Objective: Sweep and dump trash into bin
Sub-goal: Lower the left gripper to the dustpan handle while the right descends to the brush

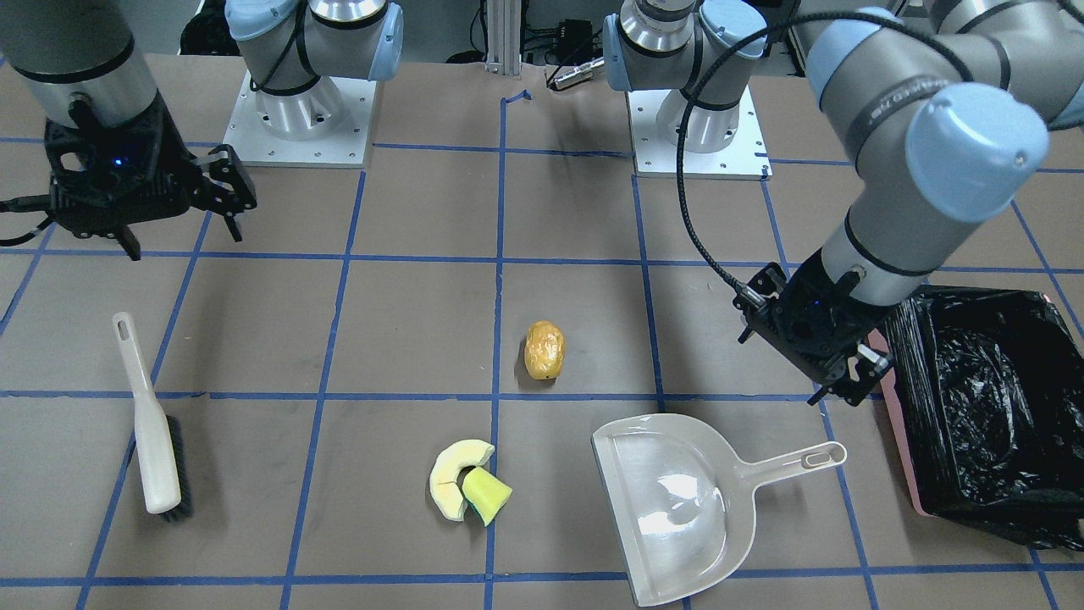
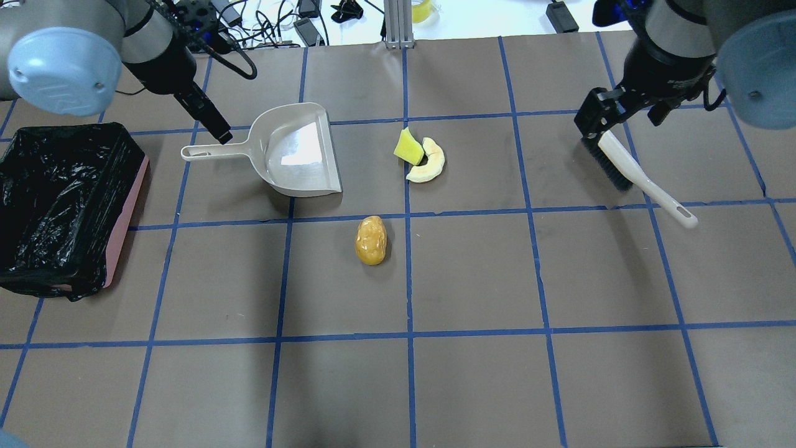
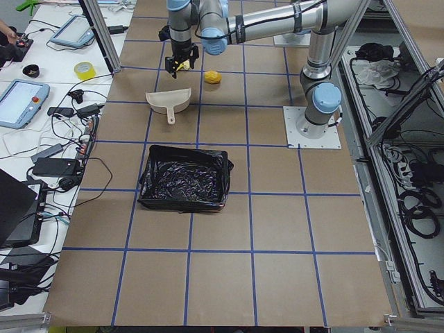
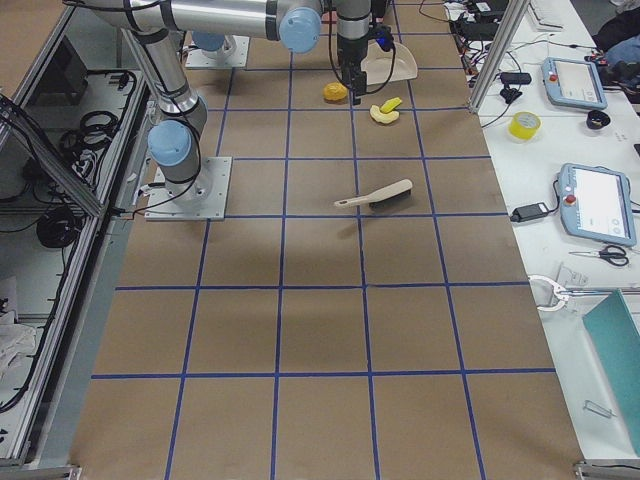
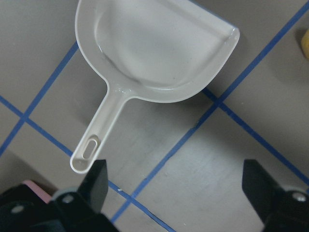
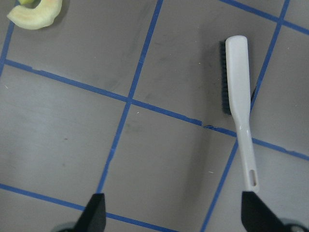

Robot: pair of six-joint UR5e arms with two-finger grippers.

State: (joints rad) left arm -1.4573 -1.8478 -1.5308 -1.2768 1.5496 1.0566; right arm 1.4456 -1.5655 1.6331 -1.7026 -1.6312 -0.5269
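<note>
The trash lies mid-table: a wrinkled yellow-orange lump (image 1: 544, 350) (image 2: 371, 240), a pale curved slice (image 1: 447, 479) (image 2: 430, 167) and a yellow-green wedge (image 1: 488, 495) (image 2: 407, 148) touching it. The bin (image 1: 896, 424) (image 2: 126, 214), pink-sided with a black bag, stands on my left. My left gripper (image 1: 847, 381) (image 2: 214, 127) (image 5: 174, 193) is open and empty above the handle end of the off-white dustpan (image 1: 677, 508) (image 2: 292, 155) (image 5: 154, 48). My right gripper (image 1: 182, 224) (image 2: 600, 121) (image 6: 171, 212) is open and empty, hovering by the brush (image 1: 152, 432) (image 2: 634, 171) (image 6: 239, 96).
The table (image 2: 472, 280) is brown with a blue tape grid. Both arm bases (image 1: 296, 119) stand at the robot's edge. Cables and devices lie beyond the far edge (image 2: 298, 18).
</note>
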